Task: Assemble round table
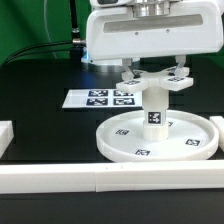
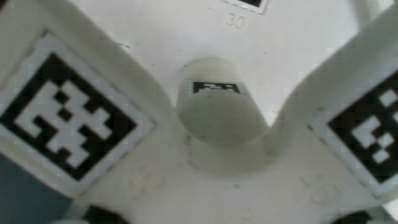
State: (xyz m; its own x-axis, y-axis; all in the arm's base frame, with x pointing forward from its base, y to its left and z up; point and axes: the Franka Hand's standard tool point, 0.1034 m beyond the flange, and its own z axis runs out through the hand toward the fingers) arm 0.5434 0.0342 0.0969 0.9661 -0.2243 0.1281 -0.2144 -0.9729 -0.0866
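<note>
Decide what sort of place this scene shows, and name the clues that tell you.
Probably a robotics lab test bench. A robot gripper hangs over a black table, a marker board of printed tags lies flat on it, and the white round table parts carry similar tags.

Even bright overhead light, soft shadows on black table (image 1: 40, 90); wrist view blurred, close-range, slightly washed out.

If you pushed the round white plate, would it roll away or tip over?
Probably neither. The round plate lies flat on the table, so it would likely slide. The post standing upright in its middle looks more apt to wobble. It looks like stiff plastic.
</note>
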